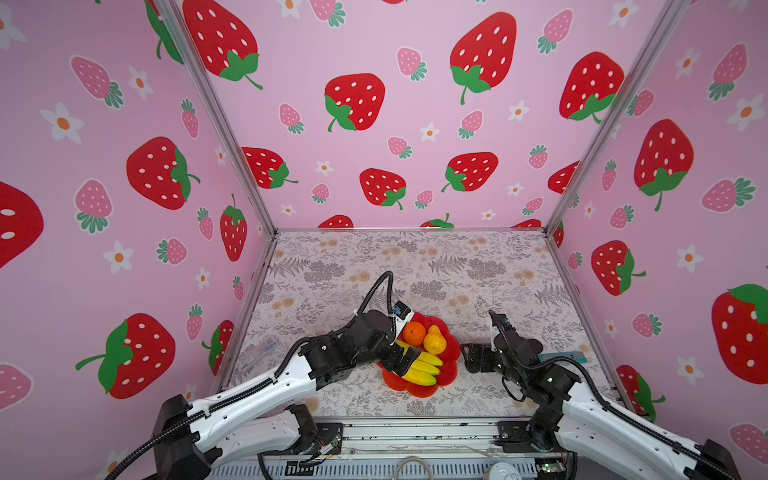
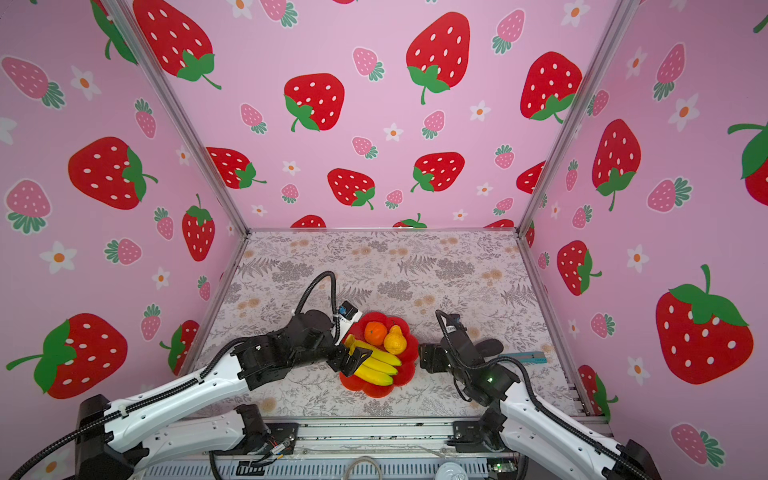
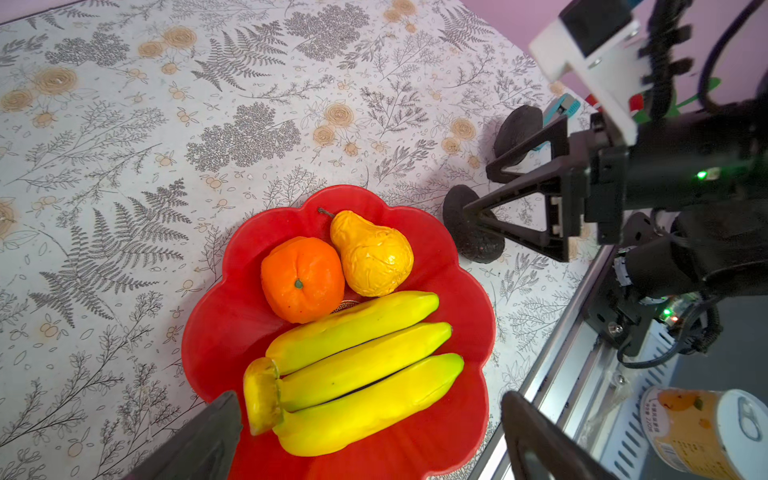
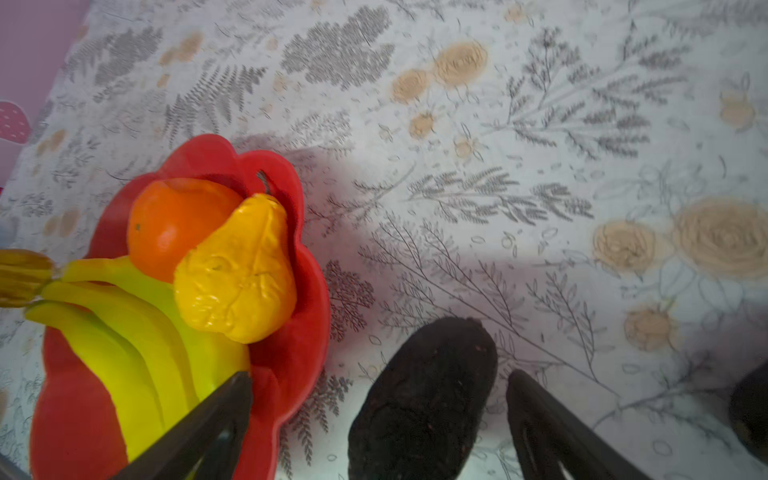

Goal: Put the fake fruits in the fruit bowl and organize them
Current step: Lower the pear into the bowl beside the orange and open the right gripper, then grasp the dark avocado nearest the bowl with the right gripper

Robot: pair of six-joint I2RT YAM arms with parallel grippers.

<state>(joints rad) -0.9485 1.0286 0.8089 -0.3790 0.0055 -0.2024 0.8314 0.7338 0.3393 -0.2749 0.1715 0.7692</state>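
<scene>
In the fruit bowl (image 3: pixel 216 332), lower centre of frame: banana bunch (image 3: pixel 357 374), orange (image 3: pixel 301 278), bumpy yellow fruit (image 3: pixel 374 257). Yet to go in, on the desk (image 4: pixel 498 124) right of the bowl: one avocado (image 4: pixel 424 399) between the wide-open right jaws, ungripped; second avocado (image 4: pixel 752 415) at the right frame edge. Left jaws agape above the banana bunch, empty.

One dark bumpy plastic avocado (image 4: pixel 751 415) is cut off at my blurred right wrist view's edge; in both top views my left arm (image 1: pixel 266 382) hides part of the red flower-shaped bowl (image 1: pixel 452 360).
</scene>
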